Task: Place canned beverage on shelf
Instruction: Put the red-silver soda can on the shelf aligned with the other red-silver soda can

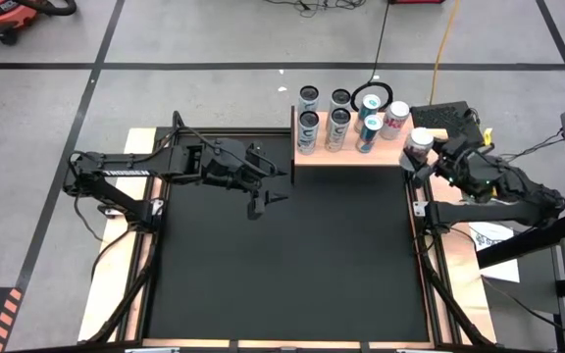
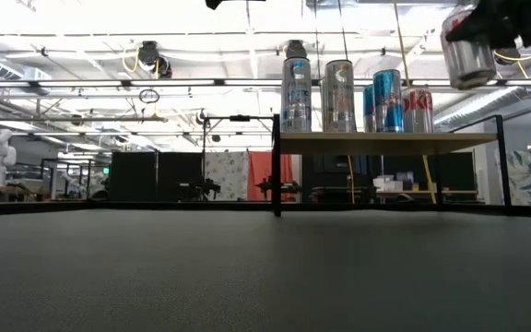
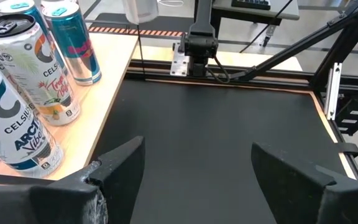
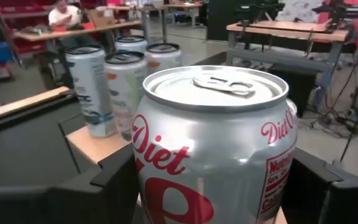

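The shelf (image 1: 351,157) is a light-wood platform at the far edge of the black mat (image 1: 282,265). Several cans (image 1: 339,123) stand upright on it. My right gripper (image 1: 428,162) is at the shelf's right end, shut on a silver Diet can (image 1: 418,145). In the low view that can (image 2: 468,51) hangs higher than the tops of the standing cans (image 2: 339,92). My left gripper (image 1: 268,193) hovers open over the mat, just near of the shelf's left end, with nothing between its fingers (image 3: 120,165). My right gripper pinches the Diet can's side wall (image 4: 151,186) between its two fingers (image 4: 114,180), one on each side, below the top rim. The fingers come nearly level from the table's right side. The can stands upright with its tab up, lifted clear of shelf and mat.
The mat fills the table between the two arms. The right arm's base (image 3: 197,43) stands at the mat's right edge. A black rail frame (image 2: 276,166) carries the shelf. A person (image 4: 61,12) sits in the room far behind the table.
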You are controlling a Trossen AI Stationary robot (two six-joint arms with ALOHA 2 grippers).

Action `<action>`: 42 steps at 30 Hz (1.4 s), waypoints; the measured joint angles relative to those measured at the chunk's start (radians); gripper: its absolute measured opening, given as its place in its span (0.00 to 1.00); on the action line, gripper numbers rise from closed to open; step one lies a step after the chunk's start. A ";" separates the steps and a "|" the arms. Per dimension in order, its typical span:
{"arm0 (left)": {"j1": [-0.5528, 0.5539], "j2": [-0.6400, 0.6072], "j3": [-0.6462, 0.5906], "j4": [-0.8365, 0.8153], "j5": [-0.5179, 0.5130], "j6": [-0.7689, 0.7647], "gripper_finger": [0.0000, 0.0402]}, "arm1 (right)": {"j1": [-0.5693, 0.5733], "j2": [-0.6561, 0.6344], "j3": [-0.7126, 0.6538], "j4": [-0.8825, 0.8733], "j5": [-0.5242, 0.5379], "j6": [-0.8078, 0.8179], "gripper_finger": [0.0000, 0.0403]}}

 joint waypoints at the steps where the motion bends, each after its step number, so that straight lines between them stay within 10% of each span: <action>1: 0.000 0.000 0.000 0.000 0.000 0.000 0.73 | 0.000 -0.024 -0.022 0.008 0.001 0.006 0.67; 20: 0.000 0.001 -0.001 0.018 0.000 -0.004 0.73 | 0.000 -0.250 -0.366 0.389 0.043 -0.176 0.67; 42: 0.000 0.001 -0.001 0.011 0.000 0.002 0.73 | -0.060 -0.250 -0.428 0.486 0.074 -0.262 0.67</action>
